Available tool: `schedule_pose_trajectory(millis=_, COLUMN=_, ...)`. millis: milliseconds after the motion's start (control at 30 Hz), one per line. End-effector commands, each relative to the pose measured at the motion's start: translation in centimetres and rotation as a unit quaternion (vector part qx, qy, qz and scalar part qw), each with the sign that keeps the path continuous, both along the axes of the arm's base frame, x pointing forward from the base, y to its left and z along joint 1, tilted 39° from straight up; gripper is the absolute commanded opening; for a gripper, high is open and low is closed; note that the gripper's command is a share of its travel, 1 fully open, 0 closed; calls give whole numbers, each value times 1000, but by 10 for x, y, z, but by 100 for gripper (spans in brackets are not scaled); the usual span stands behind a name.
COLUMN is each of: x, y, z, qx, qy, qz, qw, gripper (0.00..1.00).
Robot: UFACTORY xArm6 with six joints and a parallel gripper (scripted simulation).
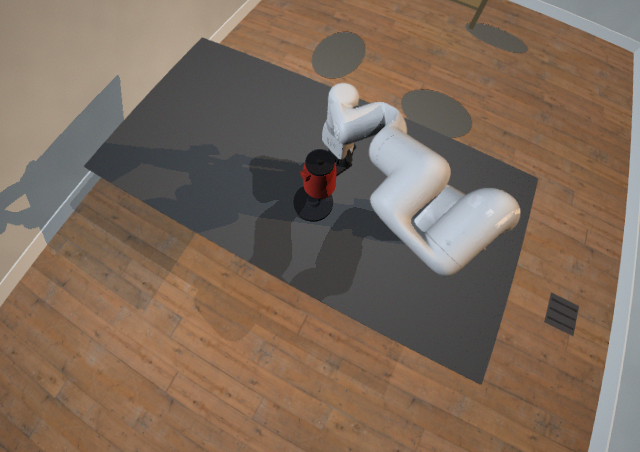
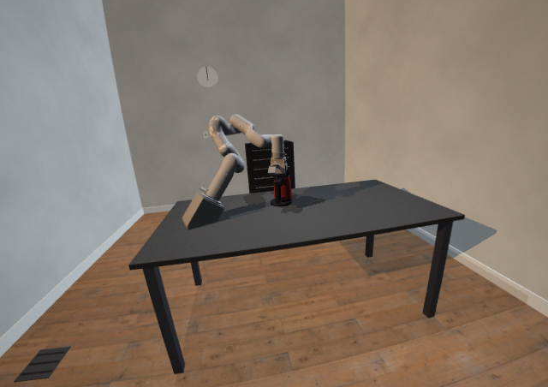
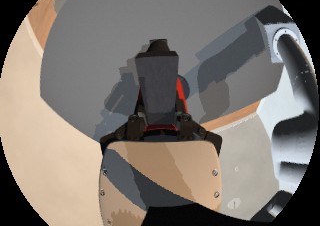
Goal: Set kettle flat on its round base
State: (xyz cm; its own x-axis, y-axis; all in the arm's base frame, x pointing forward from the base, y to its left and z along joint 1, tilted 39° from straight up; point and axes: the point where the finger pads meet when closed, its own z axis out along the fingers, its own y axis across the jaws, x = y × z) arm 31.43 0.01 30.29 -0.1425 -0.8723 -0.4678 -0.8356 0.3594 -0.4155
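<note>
The red kettle with a black lid and black handle stands upright over the round black base, near the middle of the dark table. I cannot tell whether it rests on the base or hangs just above it. My gripper is shut on the kettle's handle bar, on the side toward the arm. In the exterior view the kettle stands over the base under the gripper. In the wrist view the grey handle bar sits between the fingers, with red body showing behind it.
The arm's mount stands on the table to the left of the kettle. A dark chair stands behind the table. The white arm links reach over the table's right half.
</note>
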Motion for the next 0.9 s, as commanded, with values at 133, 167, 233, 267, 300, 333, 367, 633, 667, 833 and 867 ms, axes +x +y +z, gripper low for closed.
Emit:
schedule_pose_trajectory(millis=133, x=-6, y=19, z=6, qx=-2, qy=-1, qz=-1, qw=1000, gripper=0)
schedule_pose_trajectory(millis=167, x=-6, y=21, z=6, qx=-2, qy=-1, qz=-1, qw=1000, gripper=0)
schedule_pose_trajectory(millis=233, x=-6, y=21, z=6, qx=-2, qy=-1, qz=-1, qw=1000, gripper=0)
schedule_pose_trajectory(millis=267, x=-7, y=23, z=7, qx=-2, qy=-1, qz=-1, qw=1000, gripper=0)
schedule_pose_trajectory(millis=300, x=-7, y=25, z=7, qx=-2, qy=-1, qz=-1, qw=1000, gripper=0)
schedule_pose_trajectory(millis=333, x=-8, y=26, z=7, qx=-2, qy=-1, qz=-1, qw=1000, gripper=0)
schedule_pose_trajectory(millis=367, x=-8, y=28, z=8, qx=-2, qy=-1, qz=-1, qw=1000, gripper=0)
schedule_pose_trajectory(millis=633, x=-12, y=39, z=10, qx=-2, qy=-1, qz=-1, qw=1000, gripper=0)
schedule_pose_trajectory(millis=667, x=-12, y=40, z=10, qx=-2, qy=-1, qz=-1, qw=1000, gripper=0)
schedule_pose_trajectory(millis=833, x=-13, y=43, z=11, qx=-2, qy=-1, qz=-1, qw=1000, gripper=0)
schedule_pose_trajectory(millis=867, x=-13, y=44, z=11, qx=-2, qy=-1, qz=-1, qw=1000, gripper=0)
